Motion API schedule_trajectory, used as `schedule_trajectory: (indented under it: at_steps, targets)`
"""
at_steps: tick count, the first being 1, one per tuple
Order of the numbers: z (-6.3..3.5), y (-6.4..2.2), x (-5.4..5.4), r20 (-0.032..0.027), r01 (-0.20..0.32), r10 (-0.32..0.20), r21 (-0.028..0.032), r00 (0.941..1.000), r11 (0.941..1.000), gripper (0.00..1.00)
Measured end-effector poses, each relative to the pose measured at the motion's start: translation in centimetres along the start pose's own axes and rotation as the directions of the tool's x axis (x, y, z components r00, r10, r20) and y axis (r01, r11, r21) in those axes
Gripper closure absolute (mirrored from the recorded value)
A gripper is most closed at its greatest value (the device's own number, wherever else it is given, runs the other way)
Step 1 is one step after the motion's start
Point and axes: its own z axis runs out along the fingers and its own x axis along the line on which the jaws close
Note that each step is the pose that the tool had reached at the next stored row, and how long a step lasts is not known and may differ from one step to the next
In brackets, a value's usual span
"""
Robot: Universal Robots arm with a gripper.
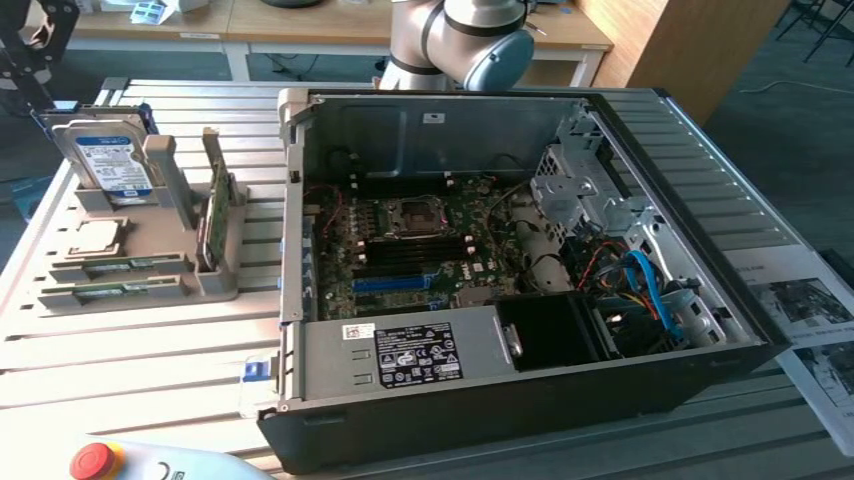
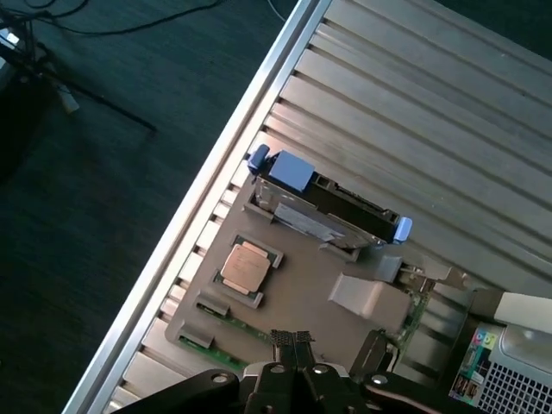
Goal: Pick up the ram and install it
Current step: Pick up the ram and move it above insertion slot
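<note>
Exterior view. An open computer case (image 1: 534, 300) lies on its side on the slatted worktop (image 1: 134, 350), its motherboard (image 1: 414, 245) exposed. A blue slot strip (image 1: 396, 281) sits near the board's front edge. A section of the robot arm (image 1: 470, 40) stands behind the case's rear wall. At the exterior view's left, just beside the case, a grey parts tray (image 1: 200, 275) rests on the worktop. The tray carries:
- a hard drive (image 1: 110, 160) standing upright at the back;
- a broader green card (image 1: 214, 215) standing on edge at the side nearest the case;
- a processor chip (image 1: 94, 238) lying flat;
- the ram (image 1: 118, 291), lying on its long edge in the frontmost slot, well apart from the case;
- a second ram stick (image 1: 123, 265) in the slot just behind it.

A red stop button (image 1: 95, 459) sits at the front edge.

Wrist view. The hand (image 2: 293, 338) hangs above the parts tray (image 2: 302, 293), over the tray's edge near the stick slots. Its 2 fingertips are pressed together and nothing is between them. The processor chip (image 2: 245, 268) lies near the middle of the tray. The hard drive (image 2: 332, 197), with blue ends, stands at the far side. A green stick (image 2: 222, 352) lies along the tray's edge, near the fingertips but not touched. A corner of the case (image 2: 517, 362) is beside the tray.
</note>
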Motion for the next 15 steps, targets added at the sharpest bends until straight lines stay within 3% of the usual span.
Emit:
schedule_trajectory:
  at_steps: [8, 15]
  targets:
    - [-0.01, 0.0, 0.0, -0.009, 0.103, -0.103, -0.0142, 0.9946, 0.9946, 0.9]
    - [-0.01, 0.0, 0.0, -0.0187, 0.203, -0.203, -0.0259, 0.979, 0.9789, 0.9]
